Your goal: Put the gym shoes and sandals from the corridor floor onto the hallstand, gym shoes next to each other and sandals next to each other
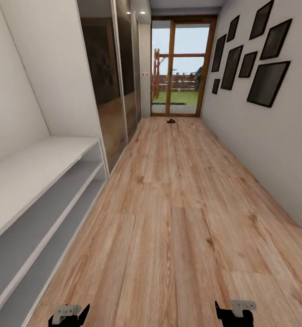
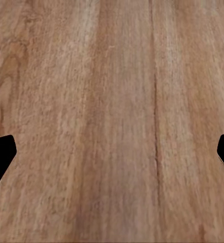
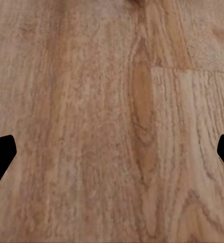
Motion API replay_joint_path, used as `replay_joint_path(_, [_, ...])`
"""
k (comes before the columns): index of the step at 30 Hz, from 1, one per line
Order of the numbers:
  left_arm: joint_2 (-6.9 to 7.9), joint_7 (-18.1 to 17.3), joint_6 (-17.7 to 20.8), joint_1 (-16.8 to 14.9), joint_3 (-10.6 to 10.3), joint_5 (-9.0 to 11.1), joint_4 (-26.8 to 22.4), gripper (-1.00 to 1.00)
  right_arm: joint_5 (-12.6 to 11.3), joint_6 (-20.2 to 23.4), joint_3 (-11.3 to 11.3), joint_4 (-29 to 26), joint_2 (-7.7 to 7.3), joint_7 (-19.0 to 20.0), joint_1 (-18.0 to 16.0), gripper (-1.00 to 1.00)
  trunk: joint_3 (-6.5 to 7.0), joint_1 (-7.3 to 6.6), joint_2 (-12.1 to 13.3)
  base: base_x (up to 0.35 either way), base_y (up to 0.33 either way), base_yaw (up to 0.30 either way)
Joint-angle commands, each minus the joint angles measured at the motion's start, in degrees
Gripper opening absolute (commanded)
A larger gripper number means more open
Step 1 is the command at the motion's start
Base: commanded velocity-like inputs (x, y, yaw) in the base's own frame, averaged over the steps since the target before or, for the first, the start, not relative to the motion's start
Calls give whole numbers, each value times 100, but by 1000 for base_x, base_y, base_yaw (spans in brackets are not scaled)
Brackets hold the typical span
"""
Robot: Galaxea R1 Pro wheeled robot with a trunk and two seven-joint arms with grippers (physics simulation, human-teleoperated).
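Both jaws gape (nothing held) above wood-grain plank corridor floor.

Light-brown wood-grain corridor floor

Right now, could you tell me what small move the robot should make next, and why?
Probably roll forward down the corridor: a small dark item, too far off to identify, lies on the floor by the glass door, while both open grippers hang over bare planks.
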Motion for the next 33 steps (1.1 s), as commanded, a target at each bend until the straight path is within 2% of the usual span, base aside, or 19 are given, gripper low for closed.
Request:
replay_joint_path(1, [-1,-57,8,-5,18,52,6,100,61,-23,-40,7,2,-17,0,100,-5,2,-2,339,0,1])
replay_joint_path(16, [-7,-57,7,-6,18,53,6,100,21,-47,-40,7,54,-25,26,100,-5,2,-2,339,0,0])
replay_joint_path(21, [-8,-60,7,-6,16,36,6,100,19,-274,-41,6,69,-26,99,100,-5,2,-2,339,-11,0])
replay_joint_path(27, [-8,-59,7,-3,15,21,6,100,37,-303,-40,13,84,-10,114,100,-5,2,-2,324,-128,0])
replay_joint_path(33, [-8,-60,7,-2,13,18,6,100,44,-295,-40,15,196,0,130,100,-5,2,-2,306,-184,0])
